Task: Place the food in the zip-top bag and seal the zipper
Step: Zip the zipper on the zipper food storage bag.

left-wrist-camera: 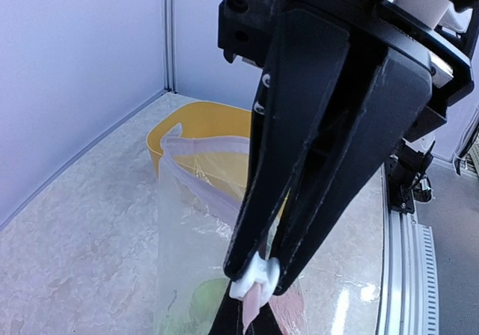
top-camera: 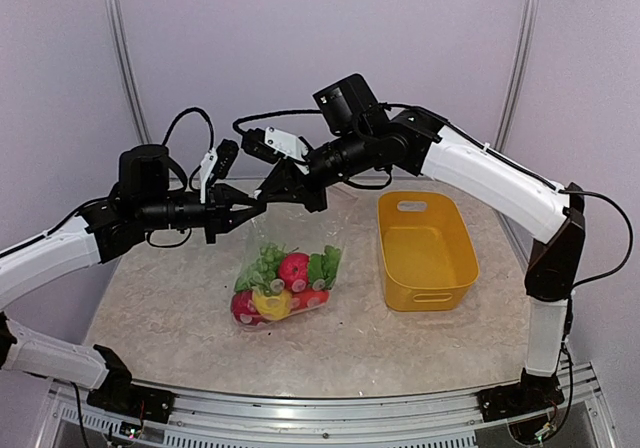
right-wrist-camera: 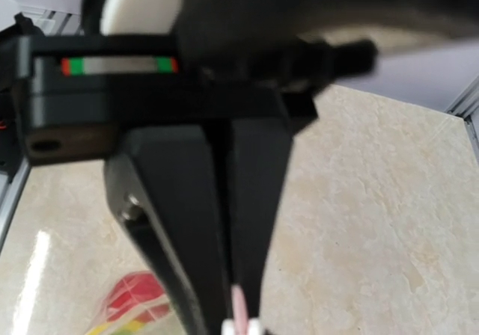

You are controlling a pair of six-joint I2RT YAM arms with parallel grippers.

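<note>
Left wrist view: left gripper (left-wrist-camera: 258, 272) pinches the zipper (left-wrist-camera: 209, 145); right gripper (right-wrist-camera: 238, 316) apparently clamps the zip-top bag (left-wrist-camera: 193, 253) mouth.

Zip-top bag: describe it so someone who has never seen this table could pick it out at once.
On the marbled table, look left of the yellow basket. The zip-top bag hangs there from the tips of the left gripper and right gripper, its bottom on the table. Unlike the opaque basket, it is clear film, with colourful toy food inside.

No legible text or markings.
</note>
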